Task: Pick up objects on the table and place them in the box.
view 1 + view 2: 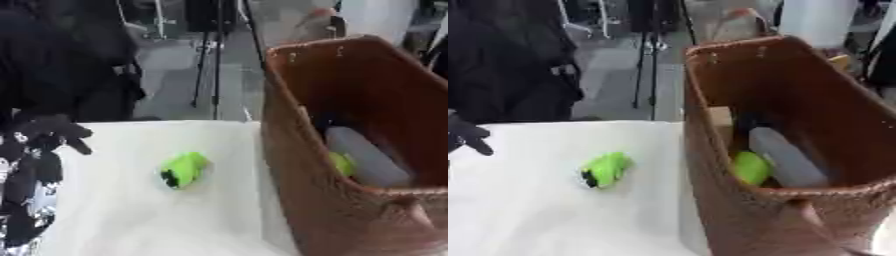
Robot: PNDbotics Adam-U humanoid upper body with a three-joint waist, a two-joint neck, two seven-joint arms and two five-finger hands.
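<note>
Between picks. Tall brown woven box far right of left robot hand, already holding pale and green items. White surface below. Fingers relaxed, holding nothing. Right of them: small green cylindrical object, probably next to grasp.

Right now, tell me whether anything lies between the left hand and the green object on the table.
Nothing visible does: only bare white table separates the left hand from the green object. The box stands on its other side.
</note>
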